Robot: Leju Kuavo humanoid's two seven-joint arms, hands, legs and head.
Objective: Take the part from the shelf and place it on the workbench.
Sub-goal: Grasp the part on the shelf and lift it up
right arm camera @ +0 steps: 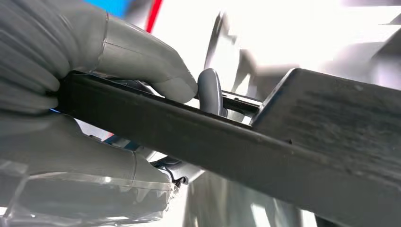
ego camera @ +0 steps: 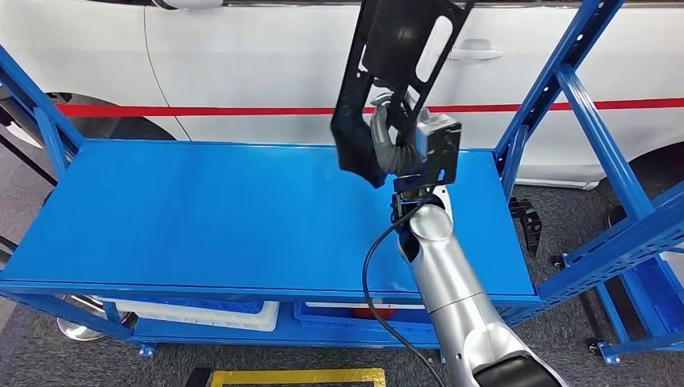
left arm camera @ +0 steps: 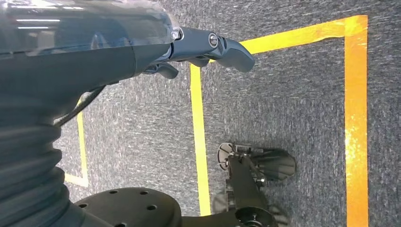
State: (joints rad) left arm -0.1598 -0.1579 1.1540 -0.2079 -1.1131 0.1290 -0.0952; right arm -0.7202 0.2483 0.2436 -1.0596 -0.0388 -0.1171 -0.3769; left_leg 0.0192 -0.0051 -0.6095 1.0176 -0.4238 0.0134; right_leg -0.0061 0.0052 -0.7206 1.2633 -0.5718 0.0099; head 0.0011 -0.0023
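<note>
A flat black plastic part [ego camera: 394, 72] with an oval slot stands upright above the blue shelf top [ego camera: 202, 218], lifted clear of it. My right hand [ego camera: 397, 139] grips the part near its lower middle, with the silver arm reaching up from below. In the right wrist view the grey thumb and fingers [right arm camera: 142, 61] clamp the part's dark edge [right arm camera: 236, 146]. My left hand [left arm camera: 213, 47] hangs over the floor with its dark fingers curled in and nothing in them.
Blue shelf uprights [ego camera: 581, 105] slant on the right and left. A white car [ego camera: 242, 64] with a red stripe stands behind the shelf. White and blue bins [ego camera: 202, 313] sit on the lower level. Yellow tape lines [left arm camera: 198, 142] mark the grey floor.
</note>
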